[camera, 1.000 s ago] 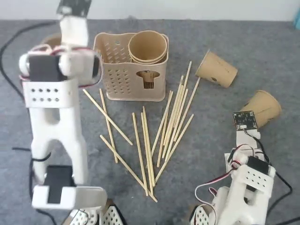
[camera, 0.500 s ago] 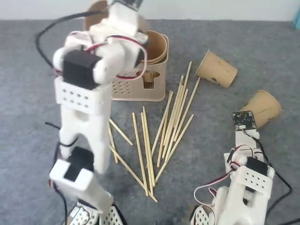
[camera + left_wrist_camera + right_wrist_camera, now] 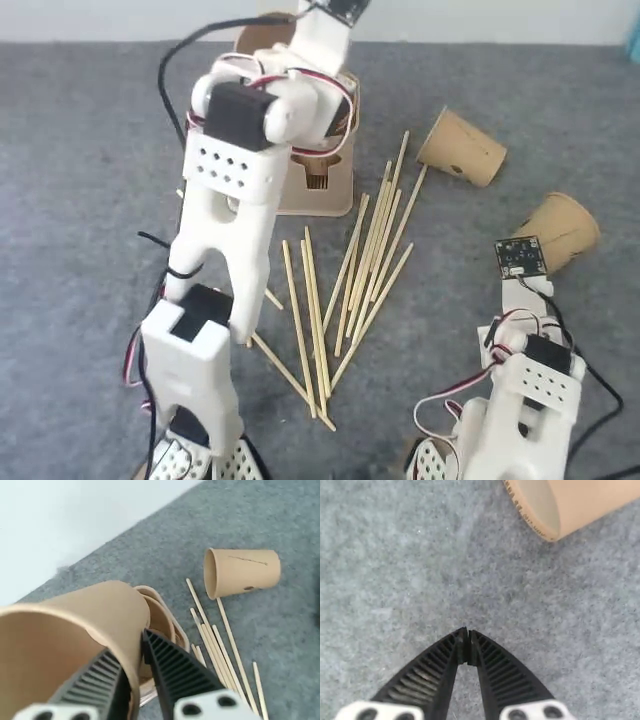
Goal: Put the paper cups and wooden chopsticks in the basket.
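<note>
Left gripper (image 3: 136,647) is clamped on a cup (image 3: 75,625) up at twelve o'clock, right by the basket (image 3: 322,188). Chopsticks (image 3: 350,265) lie loose at centre on the carpet (image 3: 100,200). A tipped cup (image 3: 462,148) sits at two, another tipped one (image 3: 562,230) at three. Right gripper (image 3: 466,642) is pinched together, empty, at five.

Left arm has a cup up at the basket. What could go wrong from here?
1. The left gripper pinches just one wall of the paper cup, which is tilted, so it could slip or drop crooked.
2. The basket already holds nested cups. A tilted cup may fail to nest and could roll out.
3. The chopsticks lie close beside the basket, so a low move there could scatter them.
</note>
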You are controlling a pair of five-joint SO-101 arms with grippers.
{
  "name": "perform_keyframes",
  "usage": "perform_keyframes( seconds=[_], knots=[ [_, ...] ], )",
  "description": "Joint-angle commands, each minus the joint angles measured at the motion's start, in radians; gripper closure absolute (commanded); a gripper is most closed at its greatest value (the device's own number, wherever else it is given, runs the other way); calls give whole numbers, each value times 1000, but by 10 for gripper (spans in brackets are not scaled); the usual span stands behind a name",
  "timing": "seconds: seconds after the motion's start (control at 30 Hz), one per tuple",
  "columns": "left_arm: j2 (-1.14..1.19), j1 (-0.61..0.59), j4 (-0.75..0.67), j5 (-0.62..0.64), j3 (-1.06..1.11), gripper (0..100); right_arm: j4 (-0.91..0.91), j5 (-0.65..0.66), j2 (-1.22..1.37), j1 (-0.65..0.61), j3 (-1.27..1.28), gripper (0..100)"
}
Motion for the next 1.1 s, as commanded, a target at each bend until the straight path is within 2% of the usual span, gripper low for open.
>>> perform_keyframes(
  seconds=[0.0, 0.23, 0.57, 1.07],
  knots=[
    [-32, 38, 37, -14, -42, 988, -8, 14, -28, -12, -3, 991],
    [-31, 32, 54, -83, -36, 988, -8, 14, -28, -12, -3, 991],
    [-29, -37, 64, -87, -38, 988, -8, 14, -28, -12, -3, 991],
    [-37, -34, 80, -141, -10, 983, -8, 11, -28, -12, -3, 991]
  ],
)
